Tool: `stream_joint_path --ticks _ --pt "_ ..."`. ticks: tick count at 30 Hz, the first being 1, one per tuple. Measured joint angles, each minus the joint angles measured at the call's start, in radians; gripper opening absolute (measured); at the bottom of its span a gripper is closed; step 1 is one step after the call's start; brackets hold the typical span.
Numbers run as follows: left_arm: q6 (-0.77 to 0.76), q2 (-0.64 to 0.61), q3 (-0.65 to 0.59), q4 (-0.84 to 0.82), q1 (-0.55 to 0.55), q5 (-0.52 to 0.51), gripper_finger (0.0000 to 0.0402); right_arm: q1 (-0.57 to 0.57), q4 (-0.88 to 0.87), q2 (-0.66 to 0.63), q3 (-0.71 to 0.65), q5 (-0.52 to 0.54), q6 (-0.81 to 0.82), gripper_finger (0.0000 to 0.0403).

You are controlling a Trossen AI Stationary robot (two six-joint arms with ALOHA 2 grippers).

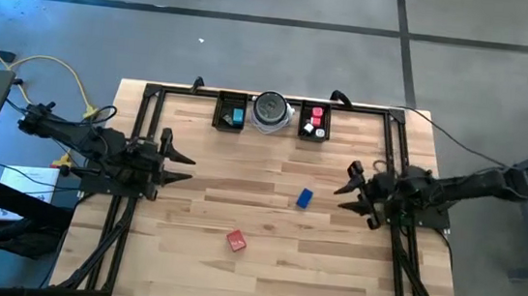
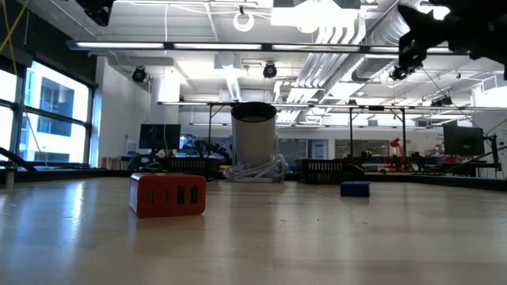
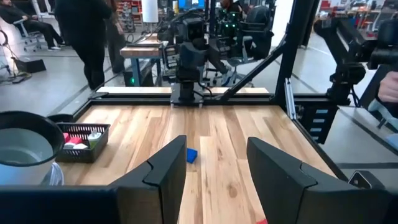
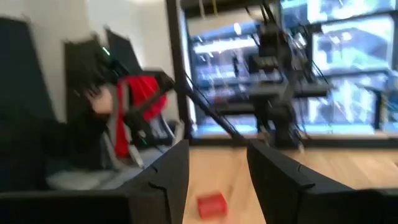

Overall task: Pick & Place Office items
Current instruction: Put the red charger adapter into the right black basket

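My left gripper hovers open over the table's left side, and my right gripper hovers open over its right side; neither holds anything. A blue block lies flat on the wood just left of the right gripper and shows between my left fingers. A red block rests nearer the near edge and shows between my right fingers. Teal and black pieces sit in the far left tray. Red, pink, white and green-white pieces sit in the far right tray.
A round silver-grey bin stands between the two black trays at the far edge. Black frame rails run along the left, right and far sides. Bare wood lies between the arms. People and workbenches show beyond the table.
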Motion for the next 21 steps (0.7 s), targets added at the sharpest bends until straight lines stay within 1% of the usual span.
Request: stream_joint_path --ticks 2,6,9,11,15,19,21 --pt "0.0 -0.001 0.0 0.0 0.0 0.0 0.0162 0.034 0.007 0.055 0.0 0.052 -0.014 0.0148" --pt "-0.002 -0.002 0.0 0.001 0.0 0.0 0.0162 0.063 0.07 0.154 0.0 0.043 -0.001 0.0149" --pt "-0.003 -0.002 0.0 0.001 0.0 0.0 0.0162 0.059 0.117 0.216 0.0 0.048 0.011 0.0148" --pt "-0.006 -0.002 0.0 0.001 0.0 0.0 0.0162 0.048 0.115 0.261 0.012 0.063 0.023 0.0148" --pt "-0.022 -0.002 0.0 0.002 0.0 0.008 0.0162 0.04 0.017 0.363 0.084 0.126 0.023 0.0149" --pt "-0.03 -0.002 0.0 0.001 0.0 0.01 0.0162 0.047 -0.141 0.475 0.202 0.166 -0.013 0.0149" --pt "-0.036 -0.002 0.0 0.001 0.0 0.01 0.0162 0.057 -0.247 0.516 0.266 0.184 -0.037 0.0149"
